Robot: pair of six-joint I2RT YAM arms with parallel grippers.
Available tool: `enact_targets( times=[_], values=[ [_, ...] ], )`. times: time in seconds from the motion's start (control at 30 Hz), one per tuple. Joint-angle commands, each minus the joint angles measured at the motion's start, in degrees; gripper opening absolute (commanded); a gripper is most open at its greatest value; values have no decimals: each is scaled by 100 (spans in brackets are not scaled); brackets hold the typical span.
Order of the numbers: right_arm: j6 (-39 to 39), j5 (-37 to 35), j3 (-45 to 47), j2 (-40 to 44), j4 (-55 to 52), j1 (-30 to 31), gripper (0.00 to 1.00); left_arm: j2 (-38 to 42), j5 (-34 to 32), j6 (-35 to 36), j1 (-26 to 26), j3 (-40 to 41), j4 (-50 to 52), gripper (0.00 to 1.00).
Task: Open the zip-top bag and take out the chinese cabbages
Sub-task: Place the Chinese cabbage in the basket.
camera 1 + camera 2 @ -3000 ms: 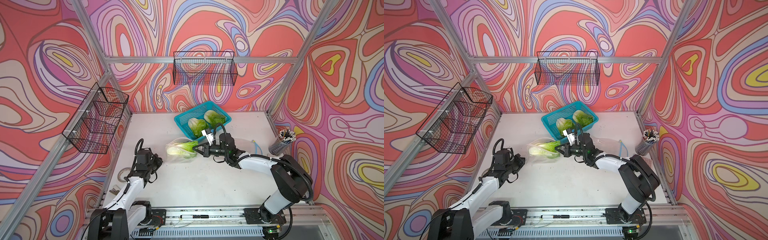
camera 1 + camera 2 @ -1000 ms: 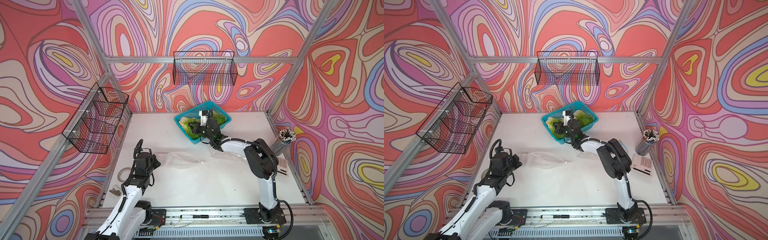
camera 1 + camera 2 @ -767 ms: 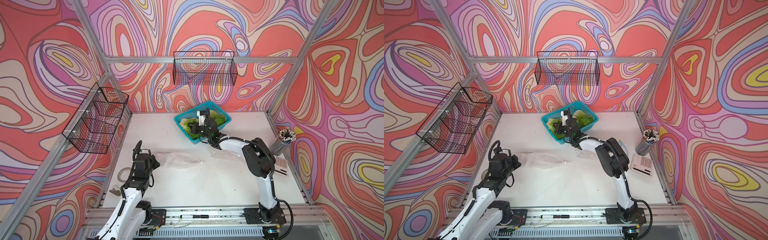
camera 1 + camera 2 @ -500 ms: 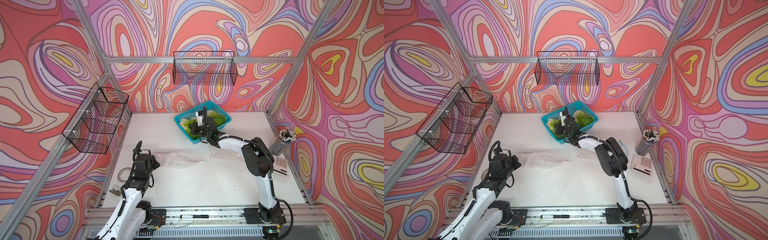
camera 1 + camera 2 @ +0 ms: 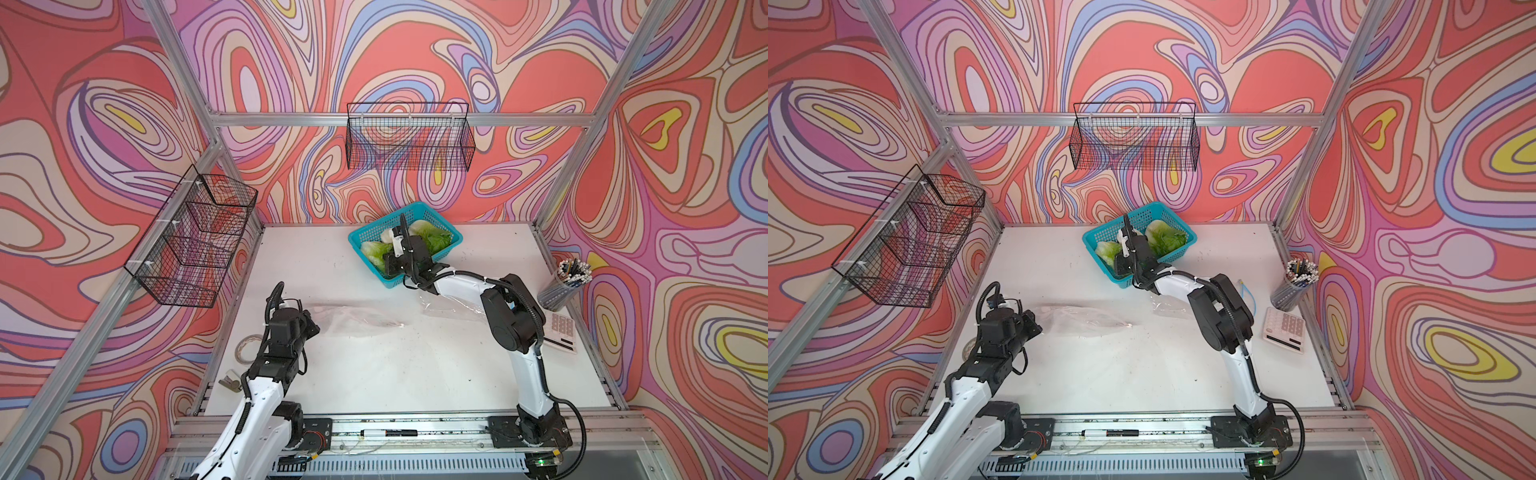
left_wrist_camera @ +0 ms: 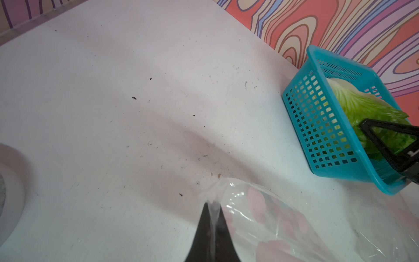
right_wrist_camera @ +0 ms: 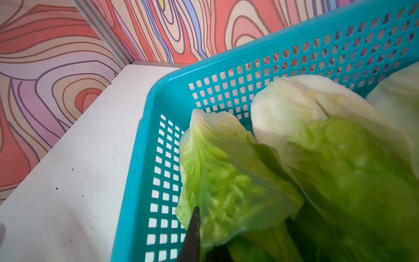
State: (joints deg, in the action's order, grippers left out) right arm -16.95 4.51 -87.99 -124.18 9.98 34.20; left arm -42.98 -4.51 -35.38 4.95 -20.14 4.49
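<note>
The clear zip-top bag (image 5: 353, 318) (image 5: 1084, 320) lies flat on the white table. My left gripper (image 5: 316, 326) (image 6: 213, 211) is shut on the bag's near edge (image 6: 272, 215). Three chinese cabbages lie in the teal basket (image 5: 357, 239) (image 7: 294, 45) at the back. My right gripper (image 5: 390, 259) (image 5: 1121, 262) reaches into the basket from the front. In the right wrist view it is shut on the leafy end of one cabbage (image 7: 226, 181), which hides one finger. The other two cabbages (image 7: 328, 147) (image 7: 399, 95) lie beside it.
A second clear plastic bag (image 5: 451, 301) lies under the right arm. A pencil cup (image 5: 565, 282) and a calculator (image 5: 561, 330) are at the right edge, a tape roll (image 5: 245, 349) at the left edge. Black wire baskets (image 5: 409, 139) (image 5: 195, 237) hang on the walls.
The right gripper pulled a cabbage out of the bag and carried it back into the teal basket, then shifted slightly left there. The bag now lies flat. The left arm drew back a little.
</note>
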Motion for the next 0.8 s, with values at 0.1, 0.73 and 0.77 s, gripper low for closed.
enact_targets(
  times=[0.1,0.73,0.77],
  values=[
    [-34,234,246,534,12,-18,20,189,35,206,24,63,-387,0],
    [1292,-928,1964,2610,326,-192,76,-44,-274,815,887,946,-3329,0],
    [1322,-1001,2084,2698,406,-211,76,-140,-251,869,927,971,-3522,0]
  ],
)
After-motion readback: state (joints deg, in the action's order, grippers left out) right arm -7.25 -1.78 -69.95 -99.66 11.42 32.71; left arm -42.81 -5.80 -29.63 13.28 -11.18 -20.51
